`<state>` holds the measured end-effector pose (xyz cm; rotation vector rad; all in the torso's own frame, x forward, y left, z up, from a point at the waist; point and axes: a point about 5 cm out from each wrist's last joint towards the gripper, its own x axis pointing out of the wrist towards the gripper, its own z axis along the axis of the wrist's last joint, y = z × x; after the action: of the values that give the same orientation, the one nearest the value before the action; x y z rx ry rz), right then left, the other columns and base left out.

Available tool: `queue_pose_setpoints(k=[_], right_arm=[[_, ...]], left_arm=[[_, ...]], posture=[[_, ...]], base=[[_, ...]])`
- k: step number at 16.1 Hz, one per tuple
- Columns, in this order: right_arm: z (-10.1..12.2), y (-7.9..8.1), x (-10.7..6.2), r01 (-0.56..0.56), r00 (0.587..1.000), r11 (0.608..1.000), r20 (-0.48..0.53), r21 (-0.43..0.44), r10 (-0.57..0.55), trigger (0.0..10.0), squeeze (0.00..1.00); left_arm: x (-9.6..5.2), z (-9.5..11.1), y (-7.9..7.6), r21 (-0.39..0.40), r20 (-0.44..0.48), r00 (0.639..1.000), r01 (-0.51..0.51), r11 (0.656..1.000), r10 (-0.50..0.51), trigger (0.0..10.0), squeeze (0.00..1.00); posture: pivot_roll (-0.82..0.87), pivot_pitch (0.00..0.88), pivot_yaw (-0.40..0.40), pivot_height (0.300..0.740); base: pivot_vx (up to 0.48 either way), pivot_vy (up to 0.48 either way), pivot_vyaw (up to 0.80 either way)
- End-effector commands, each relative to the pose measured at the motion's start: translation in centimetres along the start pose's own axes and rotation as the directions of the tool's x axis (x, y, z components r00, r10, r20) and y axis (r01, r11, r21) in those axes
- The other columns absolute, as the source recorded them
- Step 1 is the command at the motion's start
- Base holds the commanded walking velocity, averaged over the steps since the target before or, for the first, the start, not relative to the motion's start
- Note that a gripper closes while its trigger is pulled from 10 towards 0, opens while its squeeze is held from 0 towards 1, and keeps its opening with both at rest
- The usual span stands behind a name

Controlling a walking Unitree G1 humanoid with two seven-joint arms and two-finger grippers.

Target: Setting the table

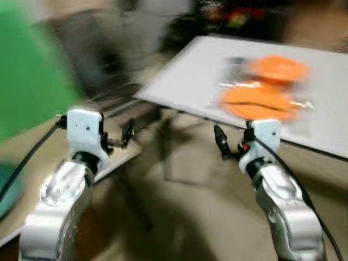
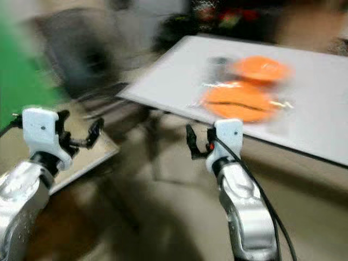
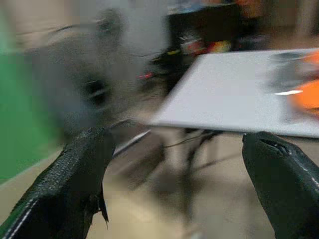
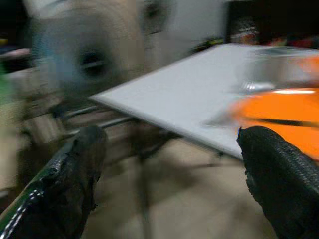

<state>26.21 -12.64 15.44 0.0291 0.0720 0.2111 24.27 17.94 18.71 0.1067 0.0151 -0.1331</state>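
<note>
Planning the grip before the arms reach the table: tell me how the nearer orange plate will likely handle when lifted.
The nearer orange plate looks flat and thin, so probably light and stiff, likely plastic, though blur hides the detail. Lying low on the smooth white table, it may slide when pushed rather than tip. Something glinting at its edge may shift too.

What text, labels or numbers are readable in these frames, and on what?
None readable: all four views are motion-blurred.
Orange plates on the white table: no legible print.
Dark shelf behind the table: coloured patches, too blurred to tell whether they carry text.
Left pincer and right pincer housings: no markings can be made out.
</note>
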Motion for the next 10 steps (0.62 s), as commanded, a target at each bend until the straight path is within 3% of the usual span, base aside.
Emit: queue_pose_setpoints(k=[1,10], right_arm=[[0.7,0.4,0.16,-0.02,0.999,1.0,0.033,-0.006,0.02,10.0,1.0],[0.59,0.36,0.91,-0.065,0.998,0.997,0.021,-0.033,0.066,10.0,1.0]], left_arm=[[0.1,-0.13,0.07,0.001,-0.009,1.0,0.0,1.0,0.0,10.0,0.0],[-0.37,-0.08,0.02,-0.01,-0.004,1.0,-0.015,1.0,0.015,10.0,0.0]], posture=[[-0.03,0.0,0.093,0.74],[-0.03,0.0,0.088,0.74]], base=[[0.0,0.322,0.8],[0.0,0.285,0.8]])
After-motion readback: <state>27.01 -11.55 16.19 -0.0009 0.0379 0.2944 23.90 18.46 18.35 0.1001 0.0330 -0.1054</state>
